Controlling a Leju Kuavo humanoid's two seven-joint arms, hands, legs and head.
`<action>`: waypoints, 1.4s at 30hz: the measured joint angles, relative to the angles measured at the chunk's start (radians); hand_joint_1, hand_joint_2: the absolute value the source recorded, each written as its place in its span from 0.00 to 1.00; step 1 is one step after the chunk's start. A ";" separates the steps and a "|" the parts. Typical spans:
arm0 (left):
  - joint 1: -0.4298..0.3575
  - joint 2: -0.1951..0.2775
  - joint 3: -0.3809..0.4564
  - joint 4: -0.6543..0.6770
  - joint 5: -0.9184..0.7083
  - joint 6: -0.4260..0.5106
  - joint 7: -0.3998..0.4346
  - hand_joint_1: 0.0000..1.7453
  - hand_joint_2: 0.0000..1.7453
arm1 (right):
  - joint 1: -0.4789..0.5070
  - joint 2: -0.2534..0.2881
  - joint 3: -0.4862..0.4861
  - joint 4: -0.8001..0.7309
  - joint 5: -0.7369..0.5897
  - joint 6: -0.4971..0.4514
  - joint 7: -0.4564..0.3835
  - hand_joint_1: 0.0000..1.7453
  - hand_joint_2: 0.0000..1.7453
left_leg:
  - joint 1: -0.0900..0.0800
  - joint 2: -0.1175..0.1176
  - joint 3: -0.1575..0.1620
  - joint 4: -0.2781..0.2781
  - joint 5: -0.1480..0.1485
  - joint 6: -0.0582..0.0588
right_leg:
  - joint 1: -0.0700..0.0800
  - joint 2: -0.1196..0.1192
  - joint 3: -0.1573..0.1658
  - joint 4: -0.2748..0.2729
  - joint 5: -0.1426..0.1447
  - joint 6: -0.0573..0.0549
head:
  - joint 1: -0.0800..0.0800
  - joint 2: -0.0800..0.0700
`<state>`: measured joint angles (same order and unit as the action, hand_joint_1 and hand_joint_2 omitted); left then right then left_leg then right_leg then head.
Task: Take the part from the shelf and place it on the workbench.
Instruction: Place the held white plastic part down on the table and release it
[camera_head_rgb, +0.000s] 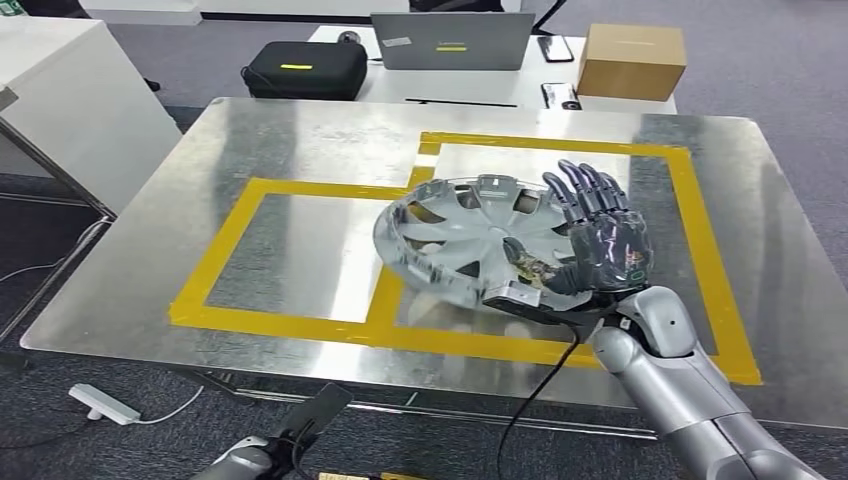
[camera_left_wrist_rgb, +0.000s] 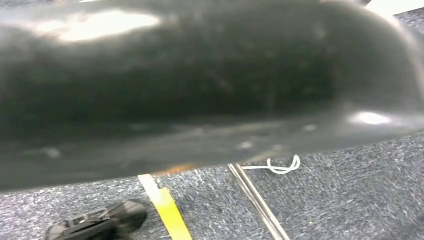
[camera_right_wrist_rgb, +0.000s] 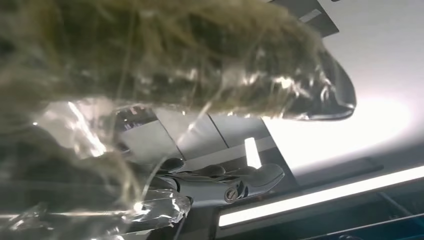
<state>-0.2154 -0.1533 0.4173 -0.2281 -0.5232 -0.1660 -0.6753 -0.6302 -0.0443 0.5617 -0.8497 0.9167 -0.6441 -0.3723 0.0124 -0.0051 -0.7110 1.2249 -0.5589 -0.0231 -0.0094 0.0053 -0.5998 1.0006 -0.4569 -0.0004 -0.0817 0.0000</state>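
The part, a silver spoked wheel cover (camera_head_rgb: 470, 240), lies on the metal workbench (camera_head_rgb: 300, 140), across the yellow tape lines (camera_head_rgb: 215, 250). It looks slightly tipped. My right hand (camera_head_rgb: 595, 240) stands at its right rim with the fingers (camera_head_rgb: 585, 190) straight and spread, pointing away from me. The taped thumb (camera_head_rgb: 525, 262) reaches over the rim; I cannot tell whether it touches. In the right wrist view the straight fingers (camera_right_wrist_rgb: 220, 180) show against ceiling lights, with nothing between them and the blurred thumb (camera_right_wrist_rgb: 150, 55). My left arm (camera_head_rgb: 245, 462) hangs low below the bench's front edge, its hand unclear.
Behind the workbench a white table carries a laptop (camera_head_rgb: 452, 40), a black case (camera_head_rgb: 305, 68) and a cardboard box (camera_head_rgb: 631, 60). A white cabinet (camera_head_rgb: 70, 100) stands at the left. A power strip (camera_head_rgb: 103, 402) and cable lie on the carpet in front.
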 joint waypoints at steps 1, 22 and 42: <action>0.001 0.000 0.000 0.000 0.001 0.001 -0.001 0.00 0.00 | 0.002 0.001 -0.001 0.000 -0.016 0.013 -0.005 0.00 0.00 | 0.001 0.000 -0.022 0.049 -0.015 -0.002 | 0.000 0.000 0.000 0.000 0.000 0.000 | 0.000 0.000; -0.001 0.013 0.002 0.000 0.032 -0.002 -0.015 0.00 0.00 | 0.065 0.066 -0.114 -0.083 -0.510 0.385 -0.115 0.00 1.00 | -0.005 -0.001 0.097 -0.208 0.114 0.040 | 0.008 0.000 -0.018 0.045 -0.010 0.027 | 0.006 0.000; 0.001 0.015 0.004 0.000 0.040 -0.001 -0.022 0.00 0.00 | 0.108 0.117 -0.132 -0.148 -0.529 0.386 -0.102 0.00 1.00 | -0.003 0.001 0.107 -0.214 0.110 0.032 | 0.012 0.004 -0.003 0.016 -0.022 0.023 | -0.001 0.000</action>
<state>-0.2147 -0.1383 0.4209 -0.2286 -0.4829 -0.1671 -0.6970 -0.5226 0.0722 0.4302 -0.9982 0.3876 -0.2579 -0.4746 0.0089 -0.0046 -0.6040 1.0112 -0.4491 0.0090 0.0022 0.0095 -0.6024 1.0163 -0.4793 0.0228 -0.0826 0.0000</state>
